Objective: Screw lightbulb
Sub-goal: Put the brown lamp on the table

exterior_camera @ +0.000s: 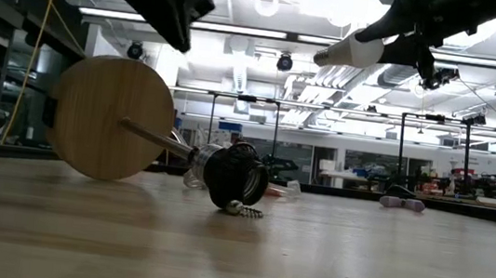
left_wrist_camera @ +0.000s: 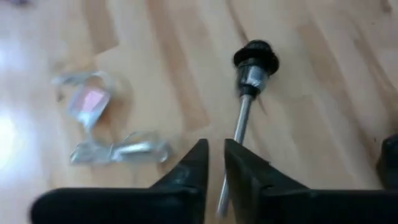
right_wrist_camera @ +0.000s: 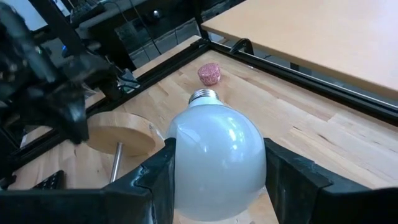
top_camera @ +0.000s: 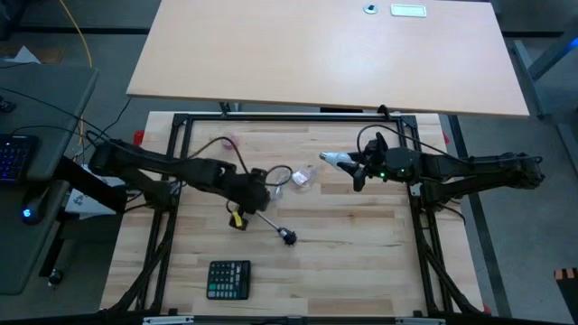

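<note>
The lightbulb (right_wrist_camera: pixel 214 158), white and frosted with a silvery screw base (right_wrist_camera: pixel 205 96), is in my right gripper (top_camera: pixel 350 162), high above the table's middle right. The lamp holder lies on its side: its wooden disc (exterior_camera: pixel 110 119) stands tilted on its rim, and a thin rod (left_wrist_camera: pixel 242 118) runs to the black socket (exterior_camera: pixel 234 177), which rests on the table. My left gripper (exterior_camera: pixel 178 30) hangs above the disc, shut and touching nothing. Its own view looks down past the fingers (left_wrist_camera: pixel 199 165) onto the rod. My right gripper pinches the bulb's glass globe at its widest part (right_wrist_camera: pixel 177 155) between its two fingers, one on each side. The fingers come nearly level from the table's right. The bulb is lifted clear, its screw base pointing away from the gripper toward the table's left.
A crumpled clear plastic wrapper (top_camera: pixel 302 178) lies between the two grippers. A black calculator (top_camera: pixel 228 278) sits near the front edge. A small pink thing (right_wrist_camera: pixel 209 73) lies at the far side. A black cord (top_camera: pixel 275 174) loops beside the left gripper.
</note>
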